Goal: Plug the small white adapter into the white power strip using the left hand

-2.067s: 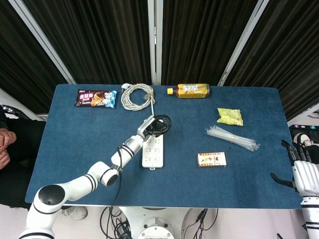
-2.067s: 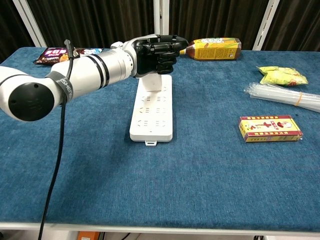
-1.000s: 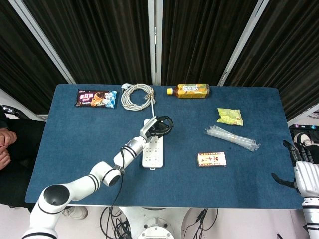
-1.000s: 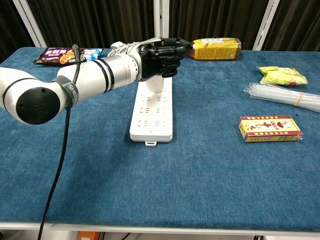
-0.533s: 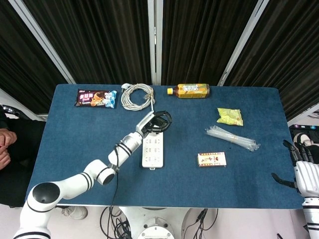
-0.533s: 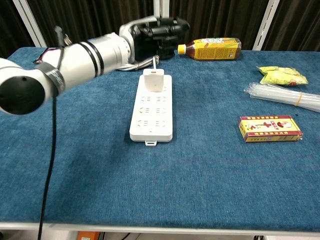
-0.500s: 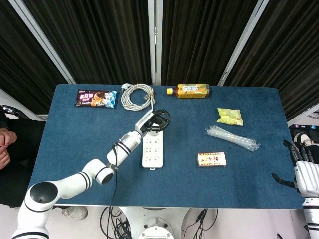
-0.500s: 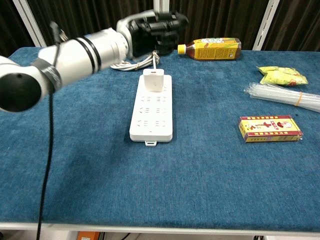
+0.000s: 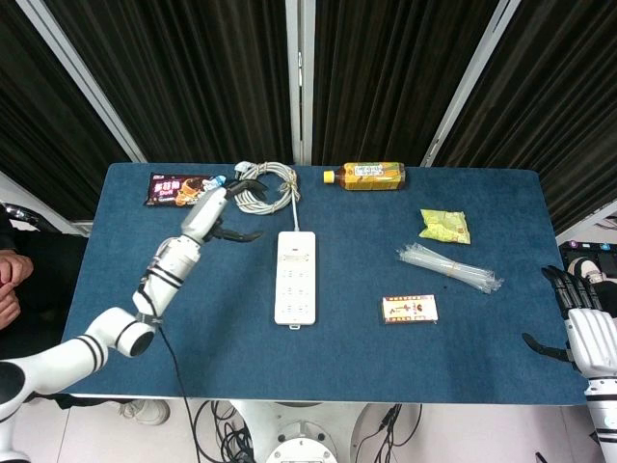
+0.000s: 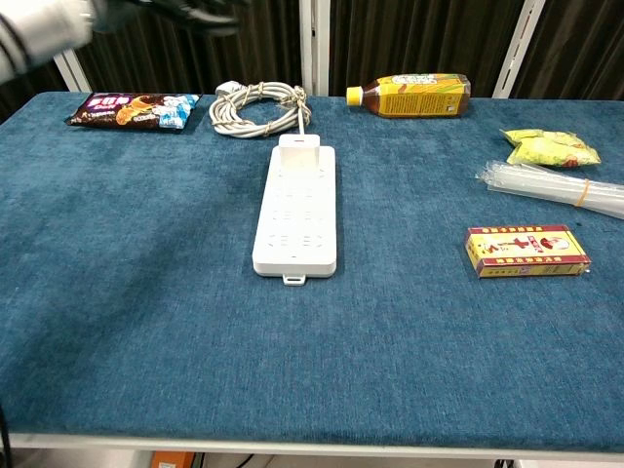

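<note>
The white power strip (image 9: 295, 277) (image 10: 296, 212) lies lengthwise at the table's middle. The small white adapter (image 10: 298, 143) (image 9: 295, 237) stands in the socket at its far end, with nothing touching it. My left hand (image 9: 228, 208) hovers well left of the strip, near the coiled cable, with its dark fingers spread and nothing in them. In the chest view the left hand (image 10: 200, 10) is only a blur at the top left edge. My right hand (image 9: 578, 323) hangs off the table's right edge, fingers apart and empty.
Along the far edge lie a snack pack (image 9: 185, 189) (image 10: 132, 107), a coiled white cable (image 9: 267, 185) (image 10: 257, 107) and a yellow bottle (image 9: 366, 175) (image 10: 414, 96). To the right are a green-yellow packet (image 9: 444, 226), a clear plastic bundle (image 9: 449, 267) and a red box (image 9: 410, 309) (image 10: 526, 251).
My left hand has let go of the adapter, lifted off the strip's far end and swung away to the left. The adapter stays standing in the strip.
</note>
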Robot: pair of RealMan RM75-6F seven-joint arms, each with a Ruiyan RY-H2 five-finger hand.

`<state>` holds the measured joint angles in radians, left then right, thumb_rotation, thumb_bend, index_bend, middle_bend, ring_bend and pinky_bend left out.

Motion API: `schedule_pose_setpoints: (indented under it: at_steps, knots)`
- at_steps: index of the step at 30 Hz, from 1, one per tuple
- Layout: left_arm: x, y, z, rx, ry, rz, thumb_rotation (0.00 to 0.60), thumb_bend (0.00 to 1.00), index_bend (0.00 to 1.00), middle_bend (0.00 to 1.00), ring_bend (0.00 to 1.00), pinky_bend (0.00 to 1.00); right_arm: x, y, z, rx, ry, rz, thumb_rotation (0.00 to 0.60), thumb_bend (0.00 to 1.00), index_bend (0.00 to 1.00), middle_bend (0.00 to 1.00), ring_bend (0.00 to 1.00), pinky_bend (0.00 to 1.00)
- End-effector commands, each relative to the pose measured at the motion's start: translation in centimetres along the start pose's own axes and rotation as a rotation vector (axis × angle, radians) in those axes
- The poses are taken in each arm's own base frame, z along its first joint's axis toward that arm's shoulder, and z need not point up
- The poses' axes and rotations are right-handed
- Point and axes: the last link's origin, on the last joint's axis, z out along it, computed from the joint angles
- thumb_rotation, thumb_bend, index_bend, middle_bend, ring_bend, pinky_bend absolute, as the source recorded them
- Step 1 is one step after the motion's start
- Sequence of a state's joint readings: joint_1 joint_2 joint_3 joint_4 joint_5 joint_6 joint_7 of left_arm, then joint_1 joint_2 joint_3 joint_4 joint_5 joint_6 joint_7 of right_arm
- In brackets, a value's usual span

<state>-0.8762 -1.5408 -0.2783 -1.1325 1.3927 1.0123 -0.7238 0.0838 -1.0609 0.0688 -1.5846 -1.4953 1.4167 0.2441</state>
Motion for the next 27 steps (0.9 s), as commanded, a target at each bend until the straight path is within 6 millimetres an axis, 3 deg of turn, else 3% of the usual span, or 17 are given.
schedule_pose_setpoints:
  at_steps: [1,7,15,21,27]
  knots:
    - [7.7,-3.5,-9.3,0.183,0.229,0.552,0.600,0.13,0.23,0.28,0.17,0.08,0.0,0.0,0.2,0.010,-0.004,-0.002,0.600,0.06,0.00,0.00,0.00,0.00]
    - [9.8,-4.6,-17.1,0.363,0.217,0.805,0.600,0.13,0.21,0.21,0.09,0.00,0.3,-0.3,0.2,0.043,0.003,-0.006,0.600,0.05,0.00,0.00,0.00,0.00]
    - [8.4,-4.3,-25.8,0.494,0.184,0.827,0.600,0.13,0.21,0.20,0.08,0.00,0.2,-0.4,-0.3,0.060,0.024,-0.041,0.600,0.06,0.00,0.00,0.00,0.00]
    - [6.9,-3.2,-29.5,0.520,0.198,0.785,0.600,0.13,0.21,0.20,0.08,0.00,0.0,-0.8,-0.6,0.052,0.038,-0.056,0.600,0.06,0.00,0.01,0.00,0.00]
    - [5.9,-2.7,-31.3,0.520,0.202,0.759,0.600,0.13,0.21,0.20,0.08,0.00,0.0,-1.6,-0.3,0.067,0.039,-0.089,0.600,0.06,0.00,0.02,0.00,0.00]
